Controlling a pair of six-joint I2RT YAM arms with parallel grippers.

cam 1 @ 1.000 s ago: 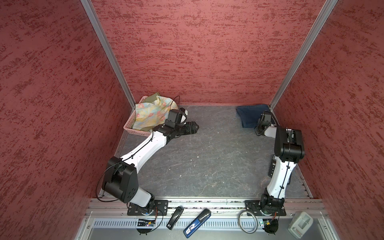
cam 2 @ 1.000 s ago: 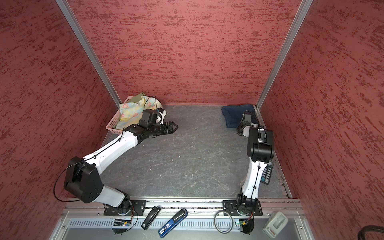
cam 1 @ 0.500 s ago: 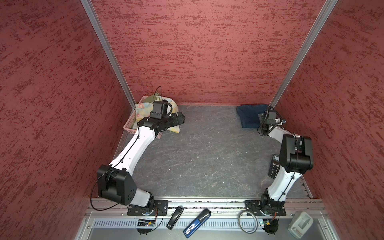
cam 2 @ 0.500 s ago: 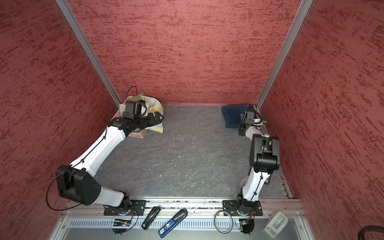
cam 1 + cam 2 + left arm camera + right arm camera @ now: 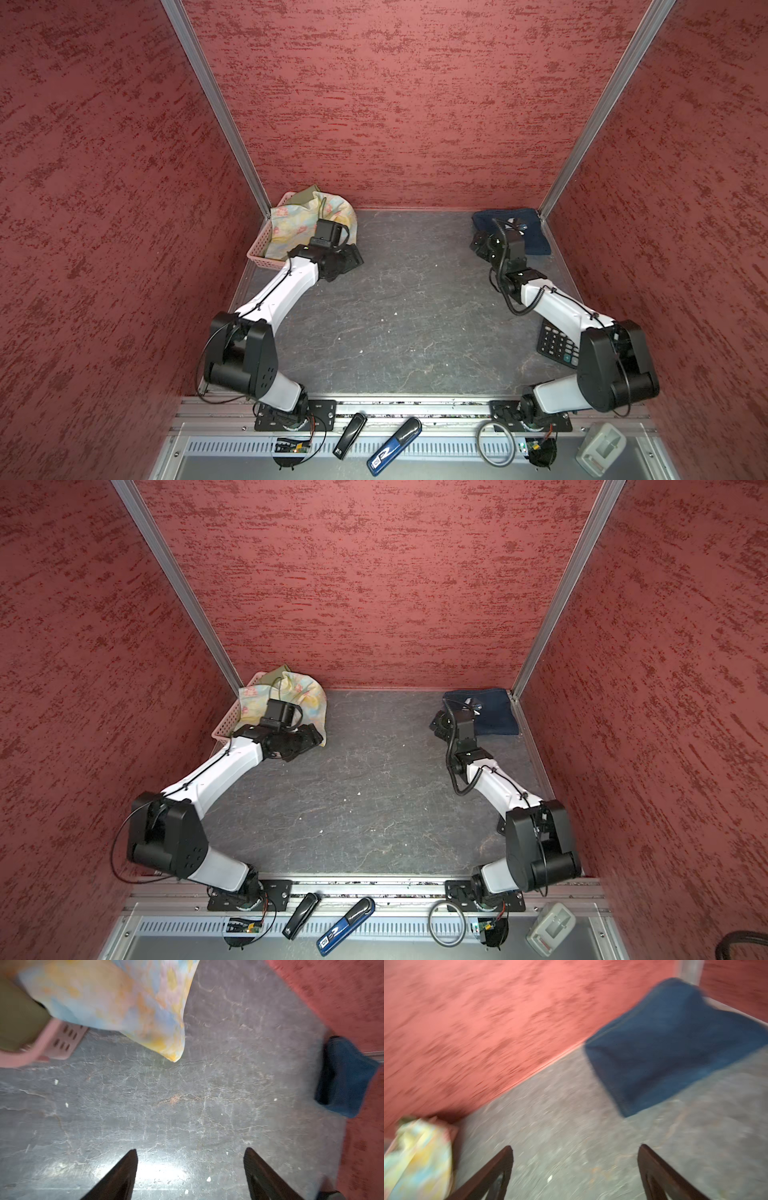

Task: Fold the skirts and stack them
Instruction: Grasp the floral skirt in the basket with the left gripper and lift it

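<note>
Left gripper and right gripper both gape wide, empty. Denim skirt lies folded in the far right corner; floral skirt drapes over the pink basket, olive skirt beneath. Next, likely: grasp the floral one

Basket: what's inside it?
A pastel skirt fills the basket and spills over its rim. An olive skirt shows at the far edge, mostly covered. The basket's floor is hidden.

top views: bright, sharp; left wrist: glare on tabletop, edges soft; right wrist: motion-blurred
</note>
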